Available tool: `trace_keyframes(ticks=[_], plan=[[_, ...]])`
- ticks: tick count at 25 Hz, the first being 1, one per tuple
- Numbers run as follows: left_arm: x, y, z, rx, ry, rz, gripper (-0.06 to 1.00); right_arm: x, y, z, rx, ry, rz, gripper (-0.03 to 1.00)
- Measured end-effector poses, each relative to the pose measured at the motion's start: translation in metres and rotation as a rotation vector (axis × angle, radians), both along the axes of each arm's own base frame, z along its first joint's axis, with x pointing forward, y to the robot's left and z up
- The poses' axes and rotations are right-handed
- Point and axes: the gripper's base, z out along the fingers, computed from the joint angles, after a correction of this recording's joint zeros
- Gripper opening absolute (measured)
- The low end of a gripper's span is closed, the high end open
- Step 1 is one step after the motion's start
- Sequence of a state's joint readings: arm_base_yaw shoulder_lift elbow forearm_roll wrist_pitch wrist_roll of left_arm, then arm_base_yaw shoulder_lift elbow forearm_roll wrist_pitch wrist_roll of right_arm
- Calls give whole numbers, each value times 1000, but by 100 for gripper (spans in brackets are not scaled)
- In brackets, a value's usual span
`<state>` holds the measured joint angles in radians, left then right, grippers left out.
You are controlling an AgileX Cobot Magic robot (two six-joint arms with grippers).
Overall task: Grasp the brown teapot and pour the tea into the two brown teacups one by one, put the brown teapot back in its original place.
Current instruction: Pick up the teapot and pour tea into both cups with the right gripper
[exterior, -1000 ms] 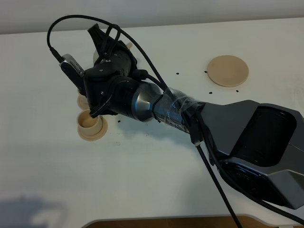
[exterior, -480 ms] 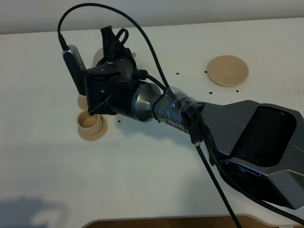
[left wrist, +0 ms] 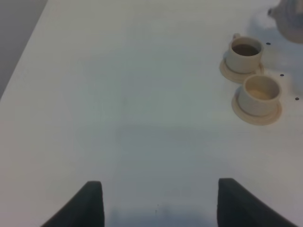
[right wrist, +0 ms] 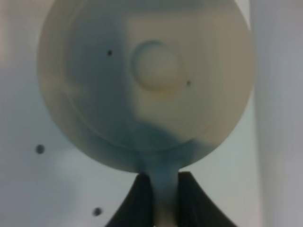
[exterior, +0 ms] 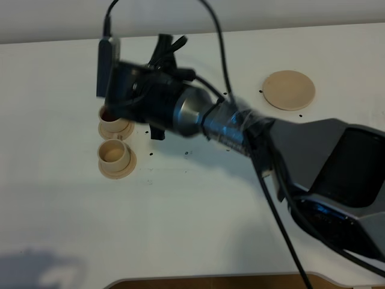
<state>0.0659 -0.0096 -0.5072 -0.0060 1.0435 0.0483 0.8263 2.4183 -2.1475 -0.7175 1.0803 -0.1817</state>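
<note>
The brown teapot [right wrist: 147, 80] fills the right wrist view from above, knobbed lid in the middle. My right gripper [right wrist: 163, 191] is shut on its loop handle. In the high view the right arm [exterior: 180, 111] reaches across to the left and hides the teapot. Both brown teacups stand on saucers just left of that wrist: the far cup [exterior: 112, 120] [left wrist: 245, 53] holds dark liquid, the near cup [exterior: 114, 156] [left wrist: 258, 94] looks pale inside. The round disc [exterior: 289, 89] lies bare at the back right. My left gripper [left wrist: 158, 208] is open over bare table, well short of the cups.
Small black dots mark the white table [exterior: 192, 205] around the cups and the disc. A grey edge of the teapot [left wrist: 289, 19] shows beyond the far cup in the left wrist view. The table's left edge [left wrist: 23, 56] runs beside the left gripper.
My right wrist has rolled and shifted right with the teapot, so its camera now stands upright. The far cup, mostly covered before, now shows. The cups and disc have stayed put.
</note>
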Motion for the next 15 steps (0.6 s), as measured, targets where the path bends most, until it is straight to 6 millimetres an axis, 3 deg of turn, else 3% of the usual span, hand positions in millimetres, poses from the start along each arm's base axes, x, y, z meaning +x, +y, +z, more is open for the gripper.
trace_keyframes(ticks=[7,15], plan=[[0,0,0,0,0,0,55,10,-21,6,219,224,-174,12],[0,0,0,0,0,0,55,17,-26,3,389,352,-187,12]])
